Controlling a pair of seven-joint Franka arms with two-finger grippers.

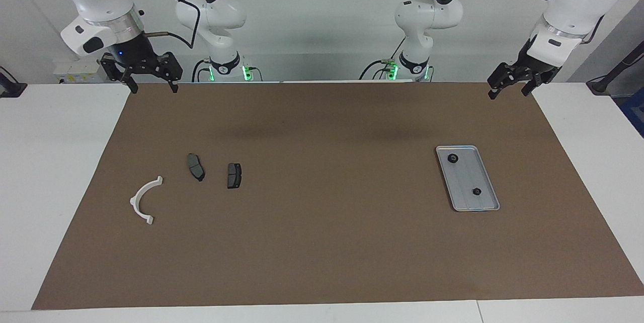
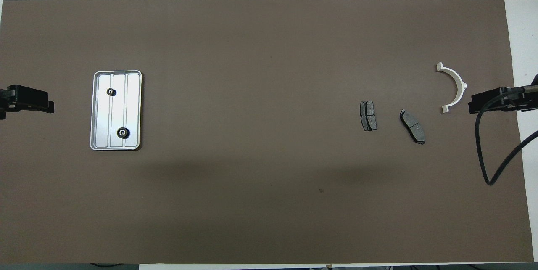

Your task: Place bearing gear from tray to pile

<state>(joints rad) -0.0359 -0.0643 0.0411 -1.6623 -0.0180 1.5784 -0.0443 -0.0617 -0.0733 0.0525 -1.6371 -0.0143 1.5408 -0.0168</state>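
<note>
The silver tray point(image 1: 465, 177) point(image 2: 133, 110) lies on the brown mat toward the left arm's end. Two small dark bearing gears sit in it: one point(image 1: 452, 158) point(image 2: 122, 132) at the end nearer the robots, the other point(image 1: 476, 191) point(image 2: 110, 91) at the farther end. The pile lies toward the right arm's end: a white semicircular bracket point(image 1: 145, 199) point(image 2: 454, 87) and two dark brake pads point(image 1: 195, 167) point(image 2: 412, 126), point(image 1: 234, 175) point(image 2: 368, 115). My left gripper point(image 1: 508, 92) point(image 2: 42, 105) hangs open and empty over the mat's edge, apart from the tray. My right gripper point(image 1: 154, 89) point(image 2: 483, 102) hangs open and empty over its end.
The brown mat point(image 1: 322, 242) covers most of the white table point(image 1: 45, 172). A black cable point(image 2: 483, 152) loops down from the right arm over the mat's edge. The mat between tray and pile is bare.
</note>
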